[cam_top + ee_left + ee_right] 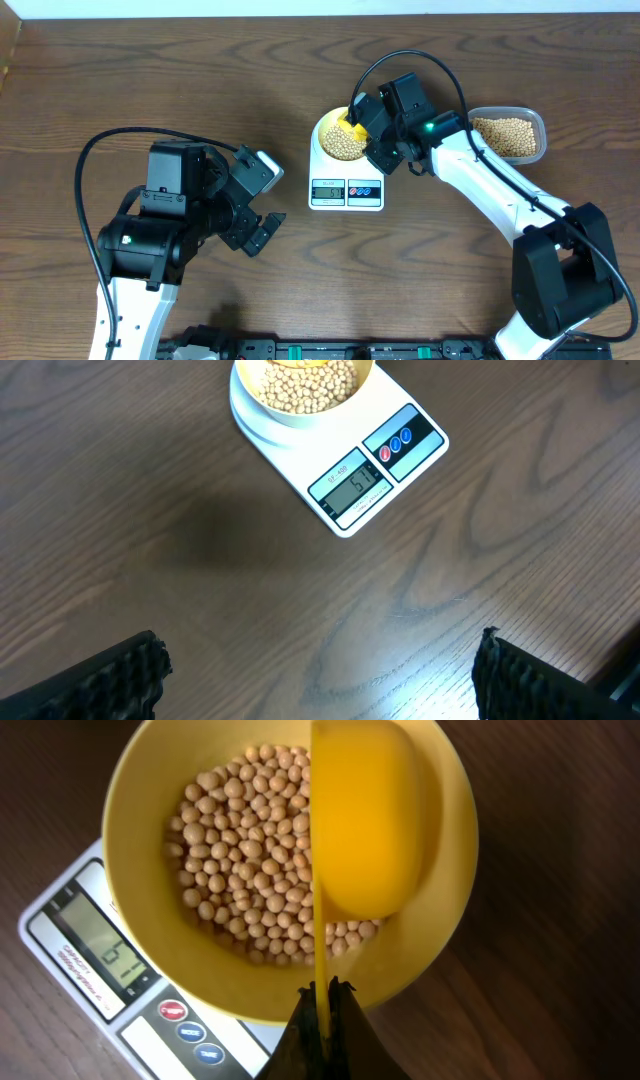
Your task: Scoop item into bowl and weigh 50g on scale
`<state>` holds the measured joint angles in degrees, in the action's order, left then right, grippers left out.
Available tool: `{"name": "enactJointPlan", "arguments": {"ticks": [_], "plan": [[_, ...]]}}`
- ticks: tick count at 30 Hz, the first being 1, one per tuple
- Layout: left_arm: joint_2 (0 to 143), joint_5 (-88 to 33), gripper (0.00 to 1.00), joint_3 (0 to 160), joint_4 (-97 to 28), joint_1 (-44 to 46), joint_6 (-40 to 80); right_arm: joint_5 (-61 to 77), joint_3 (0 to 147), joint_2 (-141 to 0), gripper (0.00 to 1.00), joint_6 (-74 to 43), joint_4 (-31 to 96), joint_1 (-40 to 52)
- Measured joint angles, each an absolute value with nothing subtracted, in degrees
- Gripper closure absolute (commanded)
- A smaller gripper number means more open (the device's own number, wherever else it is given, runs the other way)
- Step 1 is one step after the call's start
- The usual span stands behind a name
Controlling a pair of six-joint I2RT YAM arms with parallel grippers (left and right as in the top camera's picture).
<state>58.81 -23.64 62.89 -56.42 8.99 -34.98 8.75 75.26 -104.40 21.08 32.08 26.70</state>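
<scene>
Right pincer (322, 1000) clenched on spoon (365, 820) handle end, scoop over bowl (135, 810) on scale (90, 950). Beans (240, 880) in bowl: small, hard, likely roll loose, so spoon them, don't pinch. Left pincer (320, 680) released, empty, above worktop (200, 560).

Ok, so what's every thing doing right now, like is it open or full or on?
scale, switched on, digits showing
bowl, sitting on the scale, partly filled with beans
spoon, tipped sideways over the bowl
tub, open, holding beans
left gripper, open, empty
right gripper, shut on the spoon's handle
</scene>
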Motion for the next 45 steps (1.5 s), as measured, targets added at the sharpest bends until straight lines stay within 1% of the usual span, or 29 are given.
{"name": "enactJointPlan", "arguments": {"ticks": [9, 21, 27, 36, 45], "plan": [[58.81, -23.64, 0.01, 62.89, -56.4, 8.99, -34.98, 8.8, 75.26, -104.53, 0.99, 21.78, 32.36, 28.01], [58.81, -23.64, 0.01, 62.89, -56.42, 8.99, -35.0, 15.99, 77.01, -104.62, 0.99, 19.92, 35.38, 27.22], [58.81, -23.64, 0.01, 62.89, -56.42, 8.99, -35.0, 17.15, 77.03, -104.62, 0.99, 19.46, 36.27, 26.57], [58.81, -23.64, 0.01, 62.89, -56.42, 8.99, -35.0, 11.11, 77.06, -104.62, 0.99, 19.51, 35.92, 26.57], [58.81, -23.64, 0.01, 62.89, -56.42, 8.99, -35.0, 10.0, 77.1, -104.62, 0.99, 19.51, 36.23, 26.63]]}}
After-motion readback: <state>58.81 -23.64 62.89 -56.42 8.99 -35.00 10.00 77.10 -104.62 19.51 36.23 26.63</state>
